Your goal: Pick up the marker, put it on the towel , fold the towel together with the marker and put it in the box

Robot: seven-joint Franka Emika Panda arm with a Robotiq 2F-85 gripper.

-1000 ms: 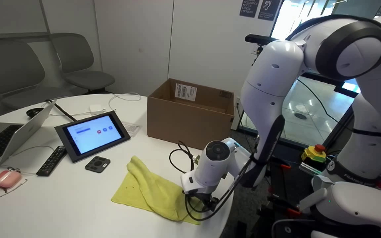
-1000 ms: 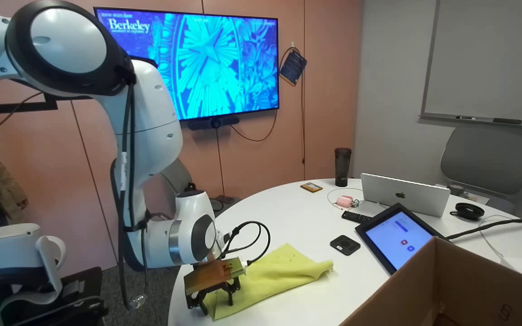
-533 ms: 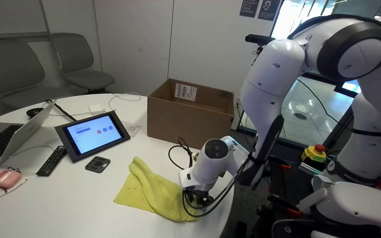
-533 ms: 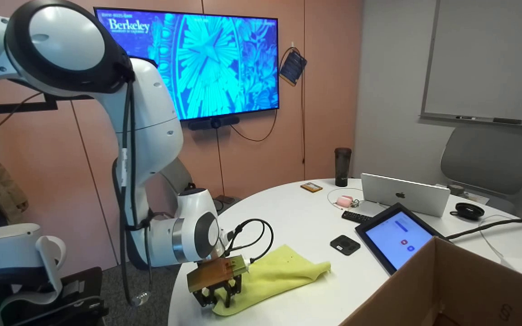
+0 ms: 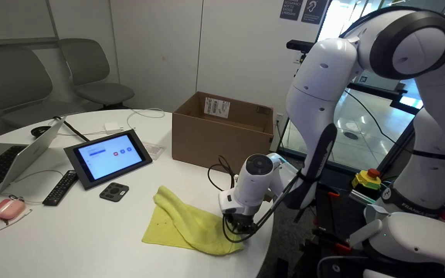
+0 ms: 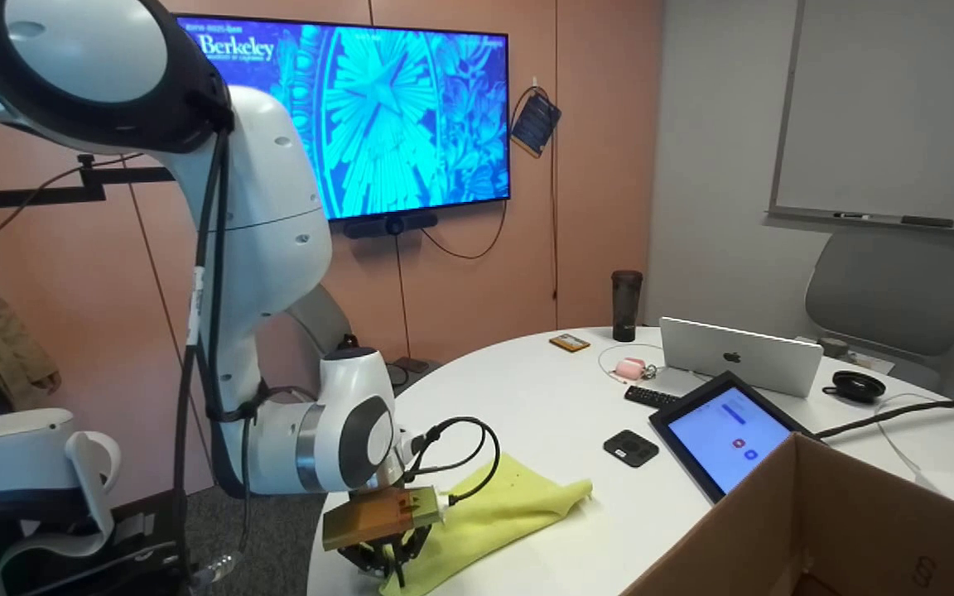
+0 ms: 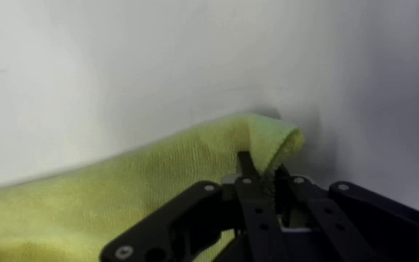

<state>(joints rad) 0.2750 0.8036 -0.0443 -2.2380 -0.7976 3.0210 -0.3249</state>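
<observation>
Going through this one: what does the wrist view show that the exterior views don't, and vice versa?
Only the wrist view clearly shows the jaws closed on a folded bit of the yellow towel; from outside, that pinch is hidden or unclear.

Only the exterior views, both of them, show the cardboard box, the tablet, the laptop and the robot arm.

Shared by all: the towel, the white table and the jaws.

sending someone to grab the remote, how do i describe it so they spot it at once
On the white table, find the lit tablet. The remote lies between it and the laptop. It is long, narrow and black with many buttons, whereas the nearby pad is squarish.
</observation>
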